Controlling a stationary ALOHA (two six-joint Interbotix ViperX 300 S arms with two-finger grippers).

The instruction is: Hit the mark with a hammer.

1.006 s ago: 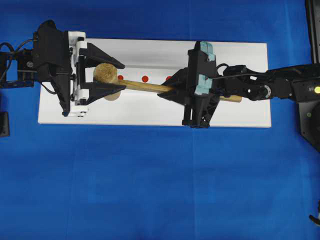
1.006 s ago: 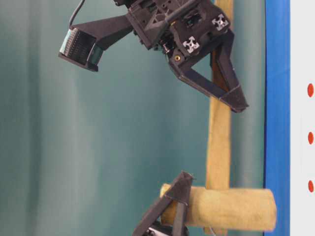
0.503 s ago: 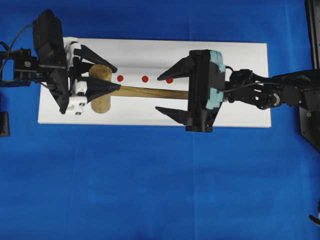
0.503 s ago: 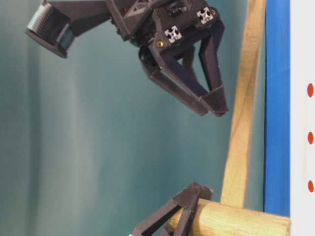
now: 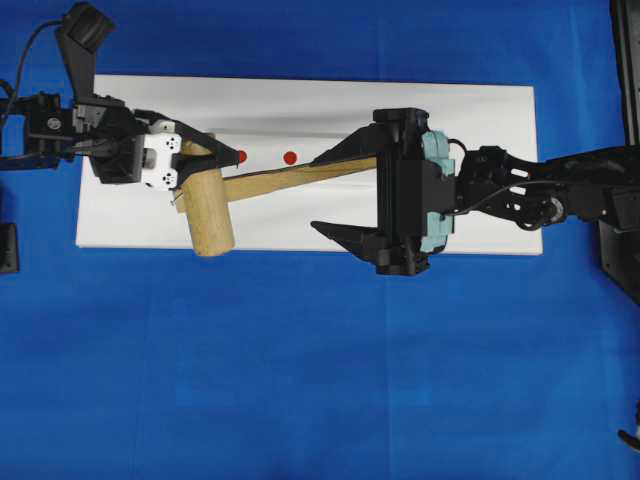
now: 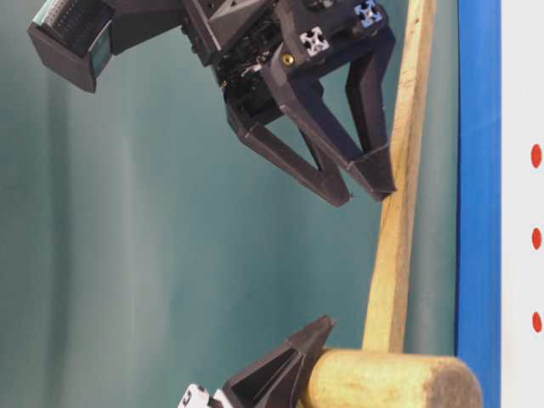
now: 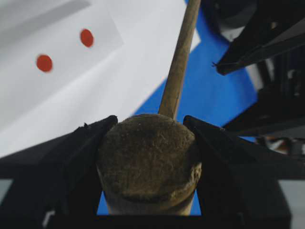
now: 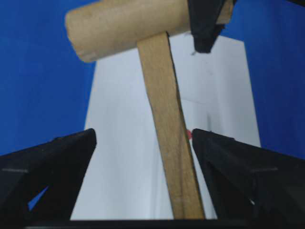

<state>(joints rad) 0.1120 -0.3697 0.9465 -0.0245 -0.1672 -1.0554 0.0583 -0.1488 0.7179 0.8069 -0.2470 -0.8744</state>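
The hammer is a light wooden mallet; its thick head (image 5: 205,215) hangs over the front edge of the white block (image 5: 300,100). My left gripper (image 5: 190,165) is shut on the head (image 7: 148,162), with one finger (image 7: 81,148) pressed against each side. The handle (image 5: 300,175) slants up to the right. It passes between the spread fingers of my open right gripper (image 5: 325,195), nearer the far one and touching neither (image 8: 167,129). Two red marks (image 5: 241,157) (image 5: 290,157) show on the block beside the head. From table level the hammer (image 6: 395,229) is raised off the block.
The white block lies on a blue cloth (image 5: 300,380) that covers the table on all sides. The right arm (image 5: 540,190) stretches across the block's right end. A dark fixture (image 5: 625,250) stands at the right edge.
My right gripper has opened and let go of the handle. The left gripper has swung the head toward the block's front edge, so the handle now slants.
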